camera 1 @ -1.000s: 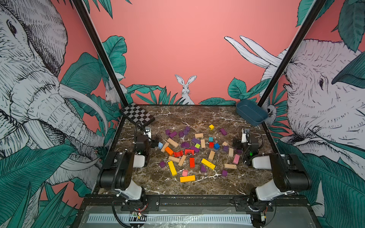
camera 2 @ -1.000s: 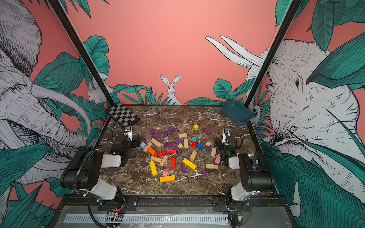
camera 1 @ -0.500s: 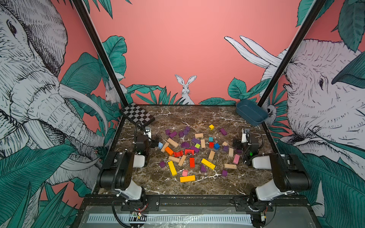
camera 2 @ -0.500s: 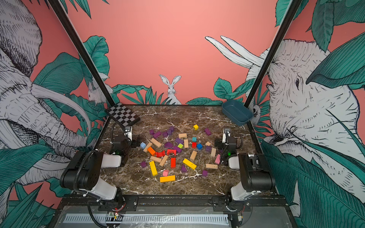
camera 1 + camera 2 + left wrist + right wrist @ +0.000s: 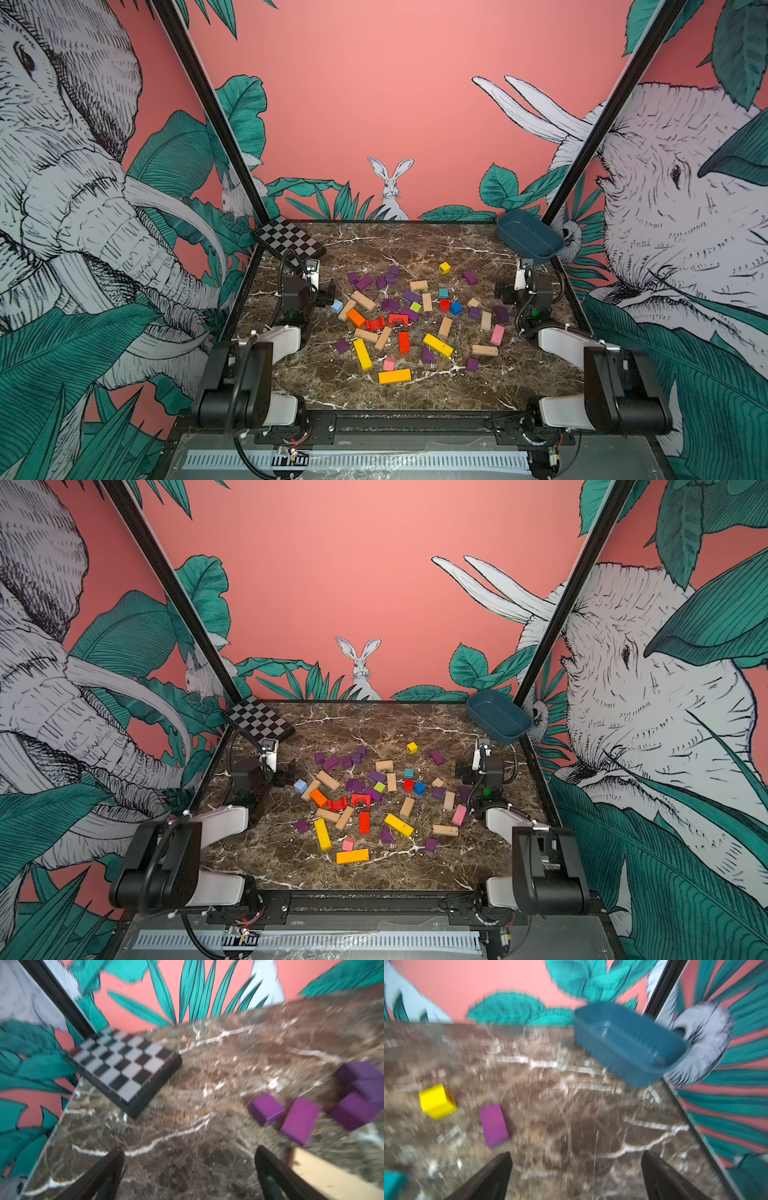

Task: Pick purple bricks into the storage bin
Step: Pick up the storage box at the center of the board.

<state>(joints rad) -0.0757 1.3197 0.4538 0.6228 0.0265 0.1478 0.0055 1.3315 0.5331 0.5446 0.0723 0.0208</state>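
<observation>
**Nothing gripped yet: crowded bricks and a leaning bin (image 5: 602, 1057) are the likely troubles.**

The left gripper (image 5: 189, 1149) hangs empty, jaws spread wide over bare table. Just ahead of it and inward, several purple bricks (image 5: 267, 1108) sit packed against one another, and a tan block (image 5: 324, 1172) lies beside one jaw. A wide close there could catch two bricks or shove a neighbour away. The right gripper (image 5: 576, 1153) is also spread and empty. A single purple brick (image 5: 495, 1124) lies ahead and inward of it, with a yellow cube (image 5: 437, 1101) near that but apart. The bin is farther ahead and outward at the table corner, seemingly tilted against the frame post, with no brick showing inside. A brick dropped on its raised side might slide out or rock it.
</observation>
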